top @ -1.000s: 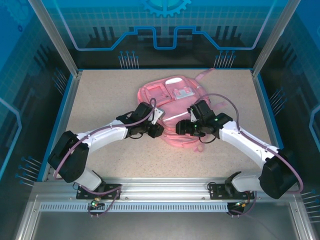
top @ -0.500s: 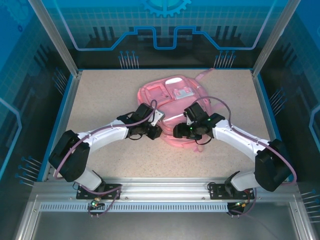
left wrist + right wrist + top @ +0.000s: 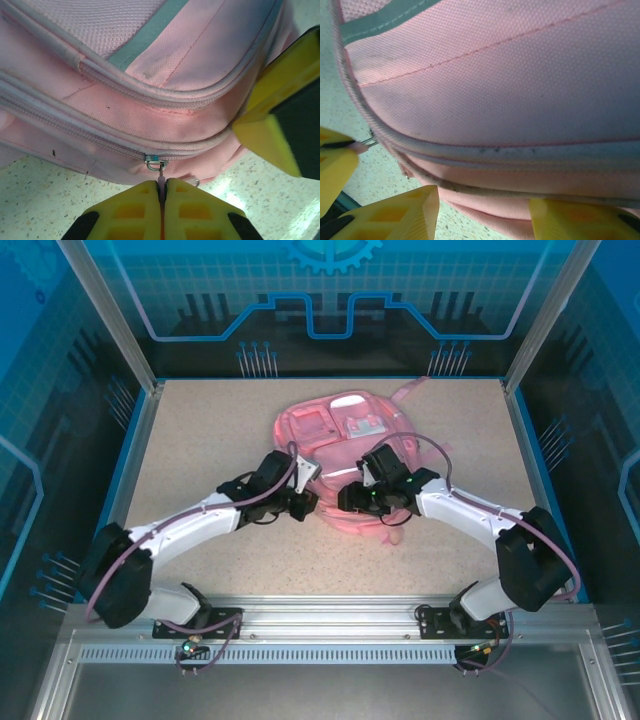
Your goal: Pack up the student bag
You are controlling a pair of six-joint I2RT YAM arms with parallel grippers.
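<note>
Count: one student bag; one tabletop under the bag; two robot arms, left arm and right arm.

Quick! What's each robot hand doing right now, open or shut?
Left hand: shut, pinching the zip pull of the student bag.
Right hand: open, fingers either side of the bag's edge.

Both arms reach forward, wrists angled inward; left gripper pinched closed, right gripper jaws apart.

No text, label, brand or number could be read on the bag, the table or the blue walls.
</note>
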